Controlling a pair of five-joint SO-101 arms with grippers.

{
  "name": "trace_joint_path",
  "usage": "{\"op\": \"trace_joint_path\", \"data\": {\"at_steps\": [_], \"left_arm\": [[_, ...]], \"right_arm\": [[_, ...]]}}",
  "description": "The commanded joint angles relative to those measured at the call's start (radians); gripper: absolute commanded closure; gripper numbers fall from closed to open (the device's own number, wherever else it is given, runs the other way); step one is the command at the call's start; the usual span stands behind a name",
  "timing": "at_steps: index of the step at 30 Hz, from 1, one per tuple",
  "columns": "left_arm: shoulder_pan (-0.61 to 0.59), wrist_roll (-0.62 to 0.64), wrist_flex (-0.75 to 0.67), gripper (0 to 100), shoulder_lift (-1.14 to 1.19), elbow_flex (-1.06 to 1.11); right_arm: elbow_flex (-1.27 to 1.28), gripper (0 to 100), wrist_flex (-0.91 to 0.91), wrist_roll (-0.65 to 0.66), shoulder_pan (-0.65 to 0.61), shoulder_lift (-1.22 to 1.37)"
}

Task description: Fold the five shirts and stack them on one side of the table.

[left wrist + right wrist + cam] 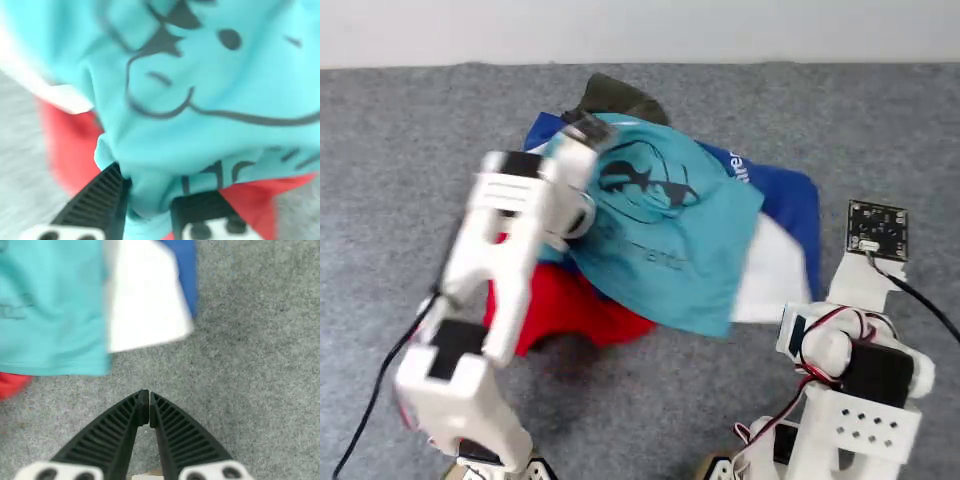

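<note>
Several shirts lie in a heap at the middle of the grey table (410, 130). A teal shirt (670, 240) with a dark print lies on top, over a red shirt (560, 310), a blue shirt (790, 205), a white shirt (775, 275) and a dark one (615, 97) at the back. My left gripper (147, 200) is shut on a bunched fold of the teal shirt (200, 100), at the heap's far left side (582, 135). My right gripper (149, 405) is shut on nothing, over bare table near the white shirt's (145, 305) corner.
The right arm (850, 380) sits folded back at the table's near right corner. Bare grey surface lies to the right (890, 130) and left of the heap, and along the near edge. A pale wall (640, 30) bounds the far side.
</note>
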Motion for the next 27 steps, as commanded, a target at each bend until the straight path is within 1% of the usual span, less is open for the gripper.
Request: {"op": "trace_joint_path", "data": {"at_steps": [1, 5, 9, 11, 16, 19, 22, 27], "left_arm": [[-0.143, -0.003, -0.026, 99, -0.232, -0.027], [-0.29, -0.006, -0.028, 99, -0.376, -0.027], [-0.482, -0.009, -0.061, 99, -0.477, -0.027], [-0.589, -0.012, -0.097, 99, -0.508, -0.027], [-0.827, -0.087, -0.181, 99, -0.52, -0.024], [-0.937, -0.137, -0.25, 99, -0.519, 0.005], [-1.02, -0.19, -0.347, 99, -0.519, 0.073], [-1.163, -0.196, -0.499, 99, -0.519, 0.136]], "right_arm": [[-0.054, 99.0, -0.013, 0.008, 0.008, -0.008], [-0.054, 99.0, -0.013, 0.009, 0.012, -0.008], [-0.054, 99.0, -0.013, 0.009, 0.012, -0.008], [-0.054, 99.0, -0.013, 0.009, 0.012, -0.008], [-0.054, 99.0, -0.013, 0.009, 0.012, -0.008], [-0.054, 99.0, -0.013, 0.009, 0.012, -0.008], [-0.054, 99.0, -0.013, 0.009, 0.01, -0.008], [-0.054, 99.0, -0.012, 0.009, 0.012, -0.008]]}}
